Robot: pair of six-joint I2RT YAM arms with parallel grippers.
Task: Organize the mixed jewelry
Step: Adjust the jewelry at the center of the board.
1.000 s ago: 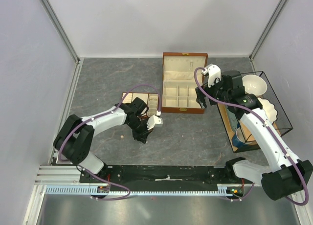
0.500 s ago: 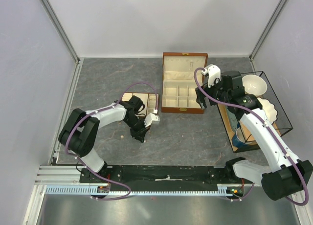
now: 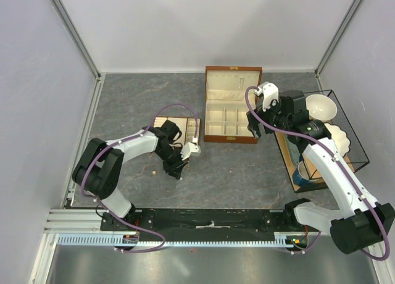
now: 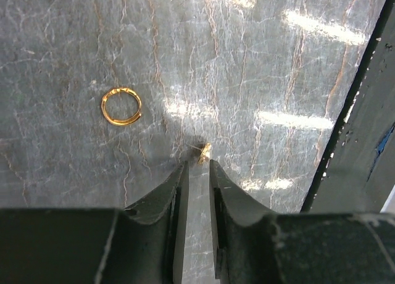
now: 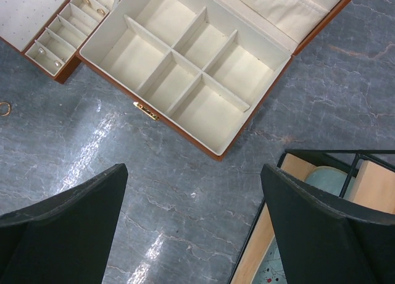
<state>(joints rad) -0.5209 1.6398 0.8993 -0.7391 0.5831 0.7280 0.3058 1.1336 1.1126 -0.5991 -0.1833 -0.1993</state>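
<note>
The jewelry in the left wrist view is a thin gold ring point(image 4: 121, 105) on the dark marbled table and a tiny gold piece point(image 4: 203, 152). My left gripper point(image 4: 198, 168) points down at the table with its jaws a narrow gap apart. The tiny piece lies just beyond the tips, not gripped. In the top view the left gripper point(image 3: 176, 170) is in front of the slotted tray point(image 3: 178, 123). My right gripper point(image 3: 253, 127) is wide open and empty, hovering beside the open wooden box point(image 3: 232, 137). Tiny pieces sit in the tray's slots point(image 5: 57, 63).
The wooden box point(image 5: 247, 139) has empty cream compartments. A black wire rack point(image 3: 355, 149) with white bowls stands at the right. A small pale bead point(image 3: 152, 172) and a speck point(image 3: 229, 171) lie on the table. Grey walls enclose the table.
My left wrist has turned and drawn slightly left and back toward the tray, fingers pointing down at the table. The right arm has not moved.
</note>
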